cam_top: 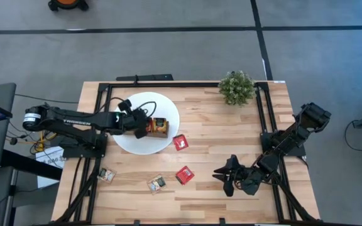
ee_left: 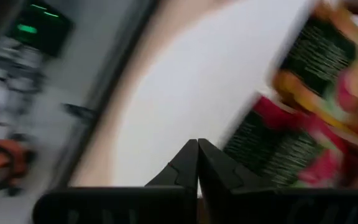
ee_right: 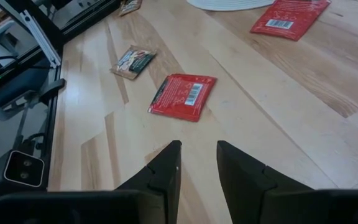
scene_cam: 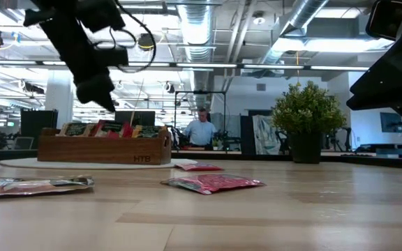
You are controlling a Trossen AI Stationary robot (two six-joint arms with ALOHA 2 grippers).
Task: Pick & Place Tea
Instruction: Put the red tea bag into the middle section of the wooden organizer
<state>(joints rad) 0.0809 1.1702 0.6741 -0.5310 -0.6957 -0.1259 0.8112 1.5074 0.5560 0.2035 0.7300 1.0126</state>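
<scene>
Overhead, the left gripper (cam_top: 144, 123) hovers clenched and empty above the white disc (cam_top: 137, 143), beside the wooden tray (cam_top: 158, 127) already stocked with tea. The right gripper (cam_top: 226, 177) hovers above the counter (cam_top: 231, 132), fingers parted around nothing. Loose sachets remain: a red sachet (cam_top: 184, 174) nearest it, another red one (cam_top: 180, 142) at the disc's edge, two pale sachets (cam_top: 156, 183) farther left. Approach flat sachets steeply, pinching one edge.
</scene>
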